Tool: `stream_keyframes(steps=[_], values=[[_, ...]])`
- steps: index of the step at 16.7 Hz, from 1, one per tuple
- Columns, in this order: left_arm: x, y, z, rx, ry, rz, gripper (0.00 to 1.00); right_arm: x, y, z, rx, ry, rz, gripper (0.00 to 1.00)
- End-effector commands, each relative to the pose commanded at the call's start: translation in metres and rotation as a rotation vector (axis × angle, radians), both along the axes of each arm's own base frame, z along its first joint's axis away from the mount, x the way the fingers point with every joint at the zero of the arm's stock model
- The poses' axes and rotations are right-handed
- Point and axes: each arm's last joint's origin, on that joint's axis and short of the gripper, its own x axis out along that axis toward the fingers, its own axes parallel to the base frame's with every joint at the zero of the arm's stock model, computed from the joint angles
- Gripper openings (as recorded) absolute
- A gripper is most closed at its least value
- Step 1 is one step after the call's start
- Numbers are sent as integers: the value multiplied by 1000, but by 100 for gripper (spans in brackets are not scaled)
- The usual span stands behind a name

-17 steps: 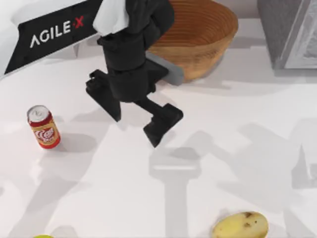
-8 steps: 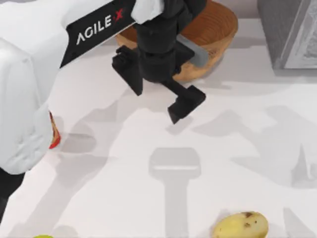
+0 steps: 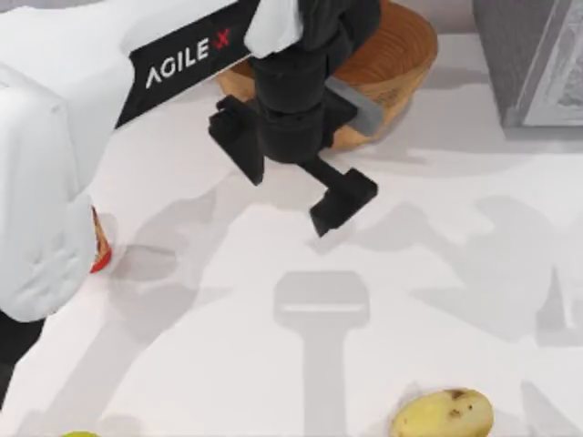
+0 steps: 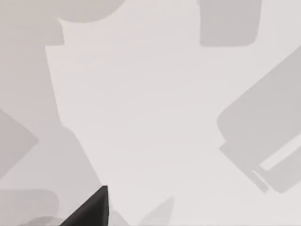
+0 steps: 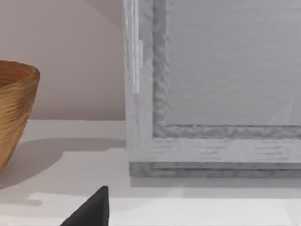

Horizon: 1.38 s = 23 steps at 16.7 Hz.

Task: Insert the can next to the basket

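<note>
1. **Fingers.** The left fingers [image 3: 342,198] are spread wide apart and hold nothing. They hang over bare surface [image 3: 428,300] just in front of the basket [image 3: 401,55]. In the left wrist view, one dark fingertip [image 4: 91,211] shows against plain surface with shadows across it, and nothing lies between the fingers.

2. **Governing relation.** The can [image 3: 98,248] lies well apart from the fingers, toward the top view's left and nearer the front edge. The fingers sit close to the basket, at the wrong end of the route. A white link of the left arm [image 3: 46,182] covers the can almost entirely, so a narrow red edge is all that can be seen. The can's long axis cannot be read from that edge, so confirm whether it stands upright before choosing a grasp direction.

3. **Arm selection.** The can is on the left side of the surface, so the left arm is judged the nearer one. The coming move calls for a long traverse to the left, away from the basket, before any descent.

4. **Other items.**
   - A yellow potato [image 3: 443,414] rests near the front edge, off the likely path.
   - A grey cabinet [image 3: 537,64] stands at the far right, with the basket's wall [image 5: 14,103] beside it.
   - The right arm is parked, and its wrist camera faces that cabinet.
</note>
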Motion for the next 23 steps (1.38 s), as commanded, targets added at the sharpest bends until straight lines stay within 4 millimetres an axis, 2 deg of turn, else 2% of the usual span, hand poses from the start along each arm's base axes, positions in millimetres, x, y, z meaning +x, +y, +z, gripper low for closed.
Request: stream_keyframes(steps=[6,10,23], values=[[1,0,-45,0,-1,0,100,0,0,0,0,0,0,100],[2,0,-48,0,0,0,100,0,0,0,0,0,0,100],[2,0,-48,0,0,0,2,0,0,0,0,0,0,100]])
